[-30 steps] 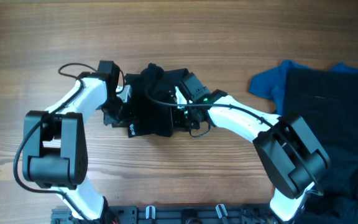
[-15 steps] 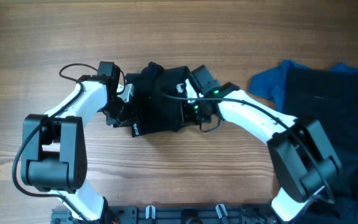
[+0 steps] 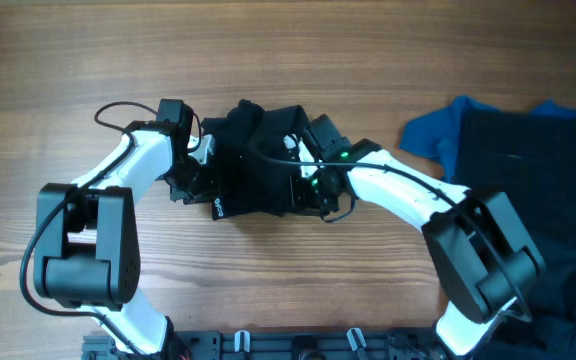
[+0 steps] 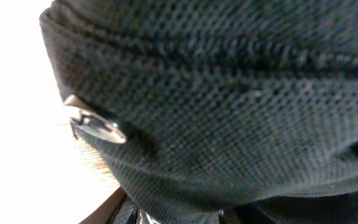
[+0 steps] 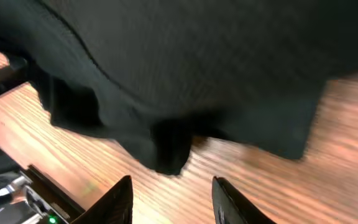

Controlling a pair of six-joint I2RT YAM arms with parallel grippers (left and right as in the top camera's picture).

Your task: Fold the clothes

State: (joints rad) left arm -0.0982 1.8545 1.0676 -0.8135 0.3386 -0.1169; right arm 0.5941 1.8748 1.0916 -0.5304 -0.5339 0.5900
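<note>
Right hand [image 5: 173, 186] stands with fingers apart and empty, beside the bunched black shirt [image 3: 253, 170]. Left hand [image 3: 190, 165] presses into the shirt's other side; whether it grips, I cannot tell.

— Any writing worth reading?
— Nothing legible. Just a small white print [image 3: 215, 208] on the hem of the black shirt [image 3: 253, 165], far too tiny from overhead to make out.
— And closer in, from the wrists?
— Only plain dark weave.

surface: wooden table [image 3: 368, 60] | grain: runs left-right | light: bright, even
</note>
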